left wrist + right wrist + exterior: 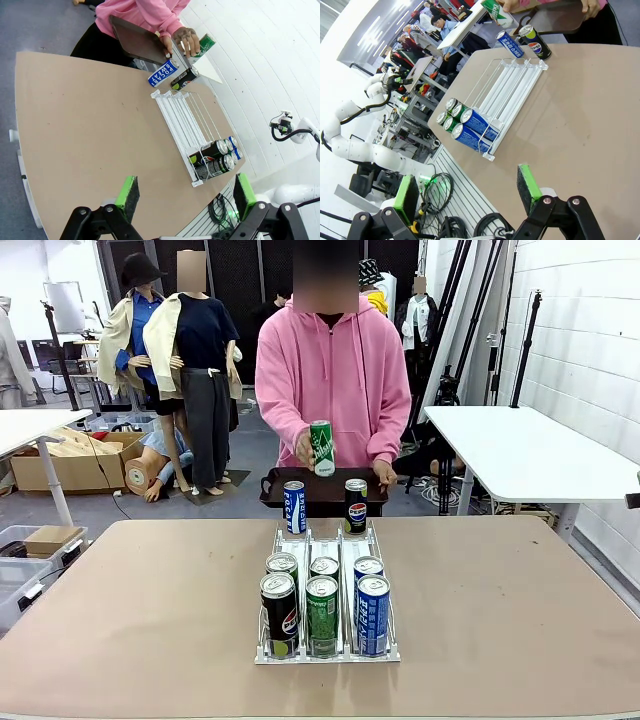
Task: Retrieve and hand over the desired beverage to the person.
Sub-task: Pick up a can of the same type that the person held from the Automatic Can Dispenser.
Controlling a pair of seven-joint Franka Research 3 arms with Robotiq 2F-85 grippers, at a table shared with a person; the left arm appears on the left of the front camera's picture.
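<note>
The person (330, 360) in a pink hoodie stands at the table's far side. One hand holds a green can (321, 448) upright above a dark tray (275, 490) held in the other hand. A blue can (294, 507) and a black can (355, 506) stand at the far end of a clear wire rack (310, 545). Several more cans (322, 600) fill its near end. My left gripper (186, 192) hangs open over the table's near edge, far from the rack (182, 117). My right gripper (467, 192) is open too, empty, off the table's corner near the rack (505, 85).
The brown table (150, 600) is bare on both sides of the rack. White tables stand at the far left (30, 425) and far right (520, 450). Cardboard boxes (70, 455) and stands crowd the floor behind.
</note>
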